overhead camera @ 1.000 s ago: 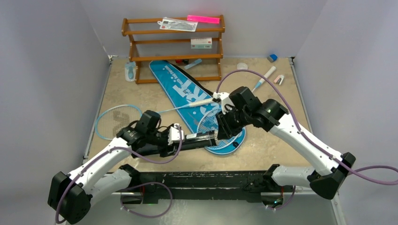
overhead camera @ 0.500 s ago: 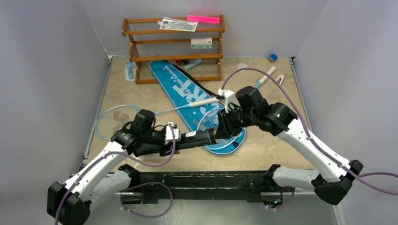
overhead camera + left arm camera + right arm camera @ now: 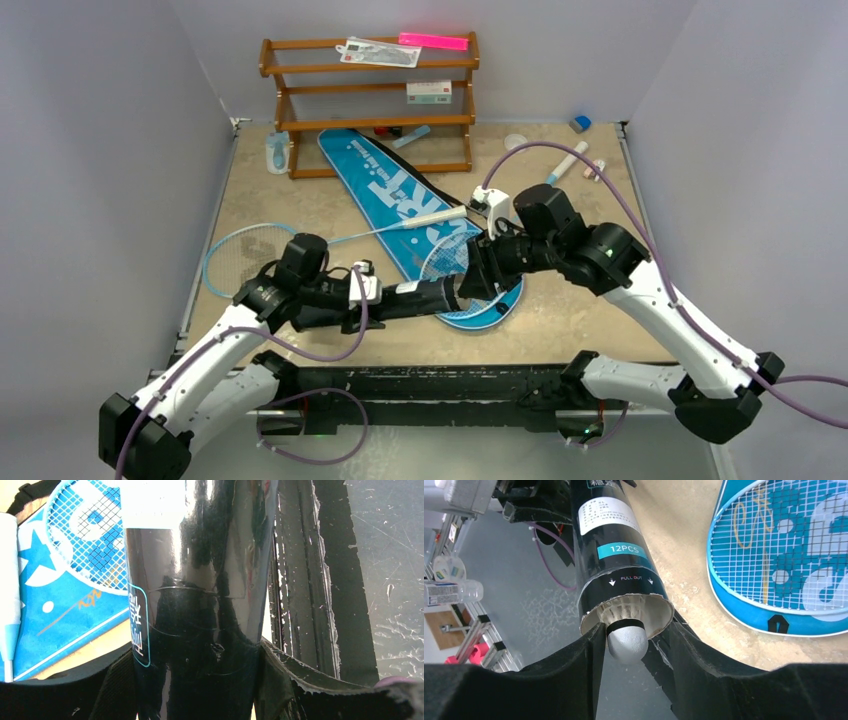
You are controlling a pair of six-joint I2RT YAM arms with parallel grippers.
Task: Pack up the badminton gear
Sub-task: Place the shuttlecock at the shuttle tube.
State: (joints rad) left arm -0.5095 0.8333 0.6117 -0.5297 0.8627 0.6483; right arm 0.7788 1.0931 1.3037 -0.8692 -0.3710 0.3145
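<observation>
My left gripper (image 3: 372, 296) (image 3: 197, 680) is shut on the black cylinder tube (image 3: 420, 296) (image 3: 200, 580) and holds it above the table. My right gripper (image 3: 470, 285) (image 3: 636, 645) is open at the tube's open mouth (image 3: 624, 607). A white feather shuttlecock (image 3: 626, 637) sits in that mouth with its cork sticking out between my fingers; the left finger touches it. The blue SPORT bag (image 3: 385, 185) lies flat. One light-blue racket's head (image 3: 447, 262) (image 3: 784, 545) rests on it. The other racket (image 3: 240, 258) lies to the left, its white handle (image 3: 432, 217) on the bag.
The brown wooden rack (image 3: 370, 100) stands at the back, with a pale-blue bottle (image 3: 276, 152) to its left. A racket's white handle and small items (image 3: 580, 123) lie at the back right. A black rail (image 3: 430, 385) runs along the near edge.
My left gripper has raised the tube slightly. My right arm's elbow has swung right and its gripper has stayed at the tube's mouth.
</observation>
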